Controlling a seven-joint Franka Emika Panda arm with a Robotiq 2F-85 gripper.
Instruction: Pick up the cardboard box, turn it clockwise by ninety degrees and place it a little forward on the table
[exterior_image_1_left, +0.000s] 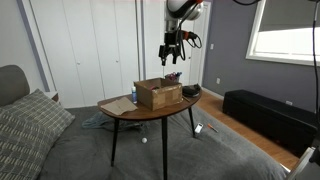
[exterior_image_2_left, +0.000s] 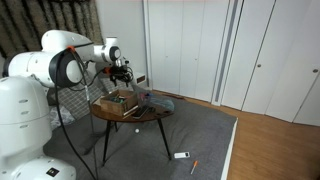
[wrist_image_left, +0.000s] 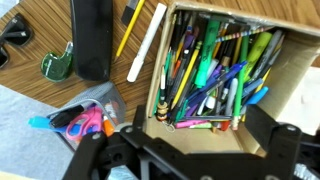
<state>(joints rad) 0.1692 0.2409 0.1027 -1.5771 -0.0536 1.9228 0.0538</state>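
Note:
The cardboard box (exterior_image_1_left: 158, 93) stands open-topped on the round wooden table (exterior_image_1_left: 150, 113); both also show in an exterior view, the box (exterior_image_2_left: 115, 103) on the table (exterior_image_2_left: 140, 117). In the wrist view the box (wrist_image_left: 285, 70) is full of pens, markers and pencils. My gripper (exterior_image_1_left: 170, 52) hangs a little above the box's right part, apart from it, and also shows in an exterior view (exterior_image_2_left: 122, 75). In the wrist view my gripper (wrist_image_left: 190, 150) is open and empty, its dark fingers spread at the bottom edge over the box's near wall.
A flat tan cardboard sheet (exterior_image_1_left: 117, 105) lies on the table left of the box. Beside the box lie a black block (wrist_image_left: 90, 35), a green roll (wrist_image_left: 58, 62), pink scissors (wrist_image_left: 85, 122) and a white marker (wrist_image_left: 147, 40). A low black bench (exterior_image_1_left: 265, 112) stands by the window; a sofa (exterior_image_1_left: 30, 130) is at the left.

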